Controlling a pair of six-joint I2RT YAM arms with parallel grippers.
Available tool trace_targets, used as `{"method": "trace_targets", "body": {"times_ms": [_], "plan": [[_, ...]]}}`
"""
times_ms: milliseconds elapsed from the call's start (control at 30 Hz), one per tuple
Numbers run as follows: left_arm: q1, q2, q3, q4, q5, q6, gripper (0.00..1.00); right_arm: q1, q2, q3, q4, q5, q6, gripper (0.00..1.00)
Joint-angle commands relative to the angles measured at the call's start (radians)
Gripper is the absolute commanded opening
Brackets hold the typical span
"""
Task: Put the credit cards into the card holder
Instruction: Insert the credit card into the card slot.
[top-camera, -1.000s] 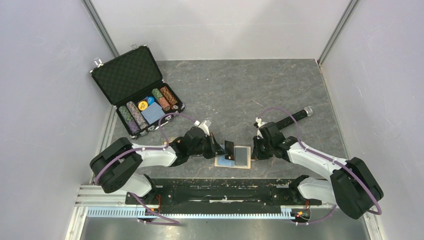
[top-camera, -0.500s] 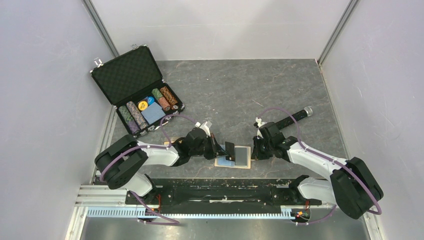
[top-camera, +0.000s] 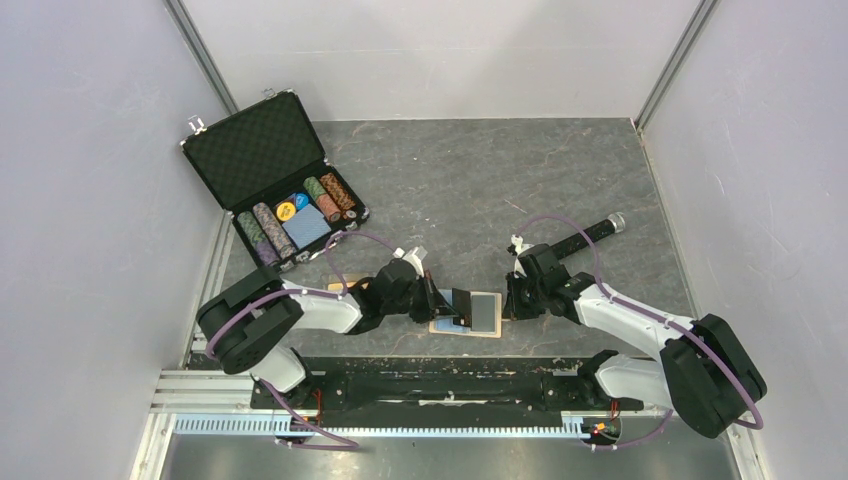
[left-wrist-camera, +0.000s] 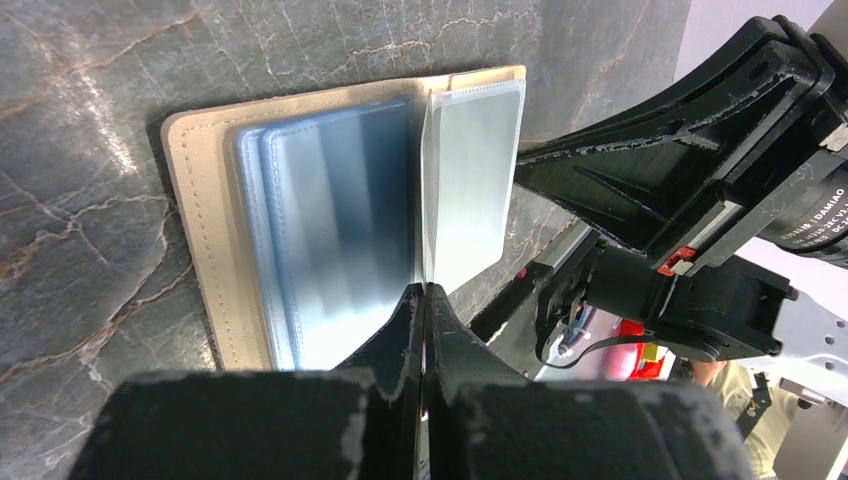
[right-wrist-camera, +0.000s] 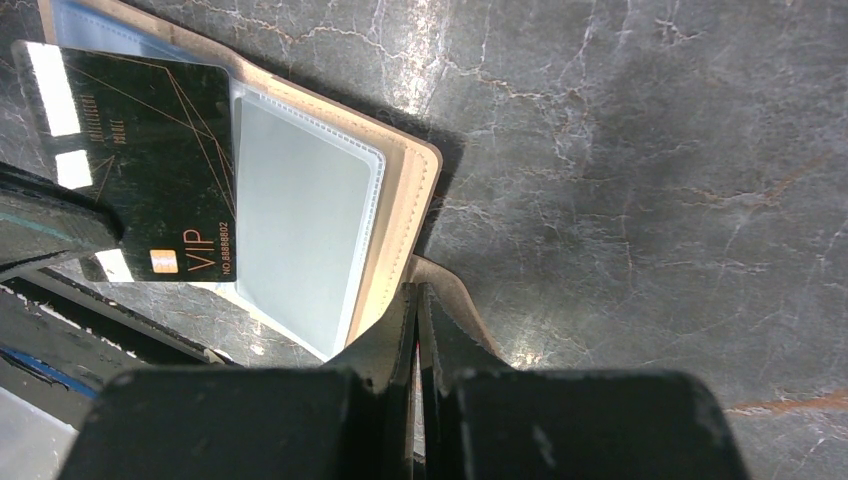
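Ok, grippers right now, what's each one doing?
Left gripper: closed, holding the black card.
Right gripper: closed, pinching the card holder at its edge.

Left arm (top-camera: 320, 310), right arm (top-camera: 620, 315) flank card holder (top-camera: 484, 313); far tabletop (top-camera: 470, 170) open.

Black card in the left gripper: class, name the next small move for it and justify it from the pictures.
Probably slide the black card sideways into the clear sleeve. The left gripper pinches it with its edge at the sleeve's mouth, seemingly not yet inside, and the right gripper is shut on the tab of the open card holder, which should steady it.
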Motion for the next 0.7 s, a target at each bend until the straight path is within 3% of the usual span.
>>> {"method": "trace_targets", "body": {"times_ms": [0,667], "plan": [[-0.027,-0.002,0.004,0.032,-0.022,-0.045,0.02,-0.002,0.017,-0.024,0.01,0.012,-0.021,0.0],[-0.073,0.046,0.026,-0.01,-0.054,-0.077,0.02,-0.001,0.016,-0.025,0.012,0.009,-0.022,0.0]]}}
